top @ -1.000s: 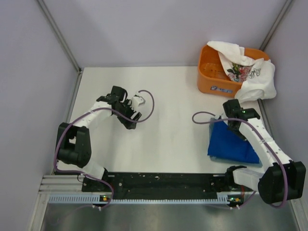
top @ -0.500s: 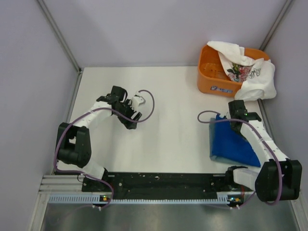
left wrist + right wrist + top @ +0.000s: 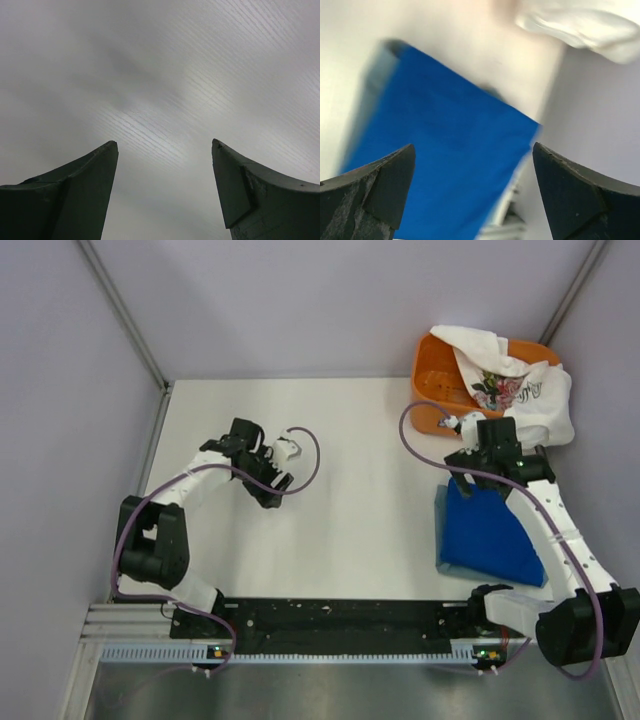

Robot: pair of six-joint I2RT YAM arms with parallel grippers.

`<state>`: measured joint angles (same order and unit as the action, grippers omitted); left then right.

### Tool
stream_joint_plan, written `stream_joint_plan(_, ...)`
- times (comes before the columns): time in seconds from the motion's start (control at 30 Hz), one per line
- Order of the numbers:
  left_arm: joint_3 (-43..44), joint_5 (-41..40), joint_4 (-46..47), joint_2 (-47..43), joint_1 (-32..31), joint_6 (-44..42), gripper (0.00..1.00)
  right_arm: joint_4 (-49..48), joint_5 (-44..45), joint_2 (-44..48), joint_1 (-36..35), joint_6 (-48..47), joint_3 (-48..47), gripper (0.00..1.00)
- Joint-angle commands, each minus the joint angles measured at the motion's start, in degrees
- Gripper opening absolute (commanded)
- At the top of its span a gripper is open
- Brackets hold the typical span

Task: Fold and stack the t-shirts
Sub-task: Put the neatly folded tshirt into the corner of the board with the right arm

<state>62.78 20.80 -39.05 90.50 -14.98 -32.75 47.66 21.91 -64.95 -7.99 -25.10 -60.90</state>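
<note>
A folded royal-blue t-shirt (image 3: 487,537) lies flat on the table at the right, and in the right wrist view the blue t-shirt (image 3: 445,150) fills the space below the fingers. My right gripper (image 3: 465,462) (image 3: 474,155) hangs open over its far edge, holding nothing. A white floral-print t-shirt (image 3: 520,390) (image 3: 580,25) is draped over the orange basket at the back right. My left gripper (image 3: 270,488) (image 3: 165,145) stands open and empty above bare table at the left. A grey-blue t-shirt is in view under the blue one.
The orange plastic basket (image 3: 435,405) stands at the back right corner against the wall. Grey walls close in the white table (image 3: 350,500) on three sides. Purple cables loop off both wrists.
My right gripper has opened, let go of the blue t-shirt and moved away from it toward the basket. The shirt now lies flat. The left arm has not moved.
</note>
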Motion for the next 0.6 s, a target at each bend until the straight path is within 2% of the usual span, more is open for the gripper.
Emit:
stream_joint_plan(0.0, -0.55, -2.68, -0.76, -3.57, 0.83, -0.91, 0.80, -6.24, -25.13, -0.08, -0.80, 17.26, 0.78, 0.93)
stream_joint_plan(0.07, -1.61, -3.83, -1.20, -4.62, 1.36, -1.26, 0.80, -10.02, -28.05, -1.49, -0.71, 22.35, 1.92, 0.89)
stream_joint_plan(0.17, -4.41, -4.54, -0.60, -6.82, 2.76, -1.09, 0.80, -19.41, -34.55, -0.98, -1.85, 27.01, 7.18, 0.88)
stream_joint_plan(0.3, -10.12, -3.58, 3.70, -11.65, 6.18, 0.14, 0.82, -37.07, -39.21, 2.45, -5.89, 27.30, 16.59, 0.92)
stream_joint_plan(0.4, -14.60, -0.07, 8.18, -15.78, 9.87, 1.55, 0.84, -49.11, -42.38, 2.46, -7.04, 28.44, 21.60, 0.99)
stream_joint_plan(0.43, -16.10, 1.08, 10.29, -17.18, 11.28, 2.42, 0.97, -52.37, -42.39, 2.28, -7.39, 28.62, 23.10, 0.99)
stream_joint_plan(0.57, -23.83, 2.76, 21.27, -24.12, 14.63, 6.11, 0.99, -65.82, -39.23, 1.58, -7.48, 28.88, 29.95, 0.99)
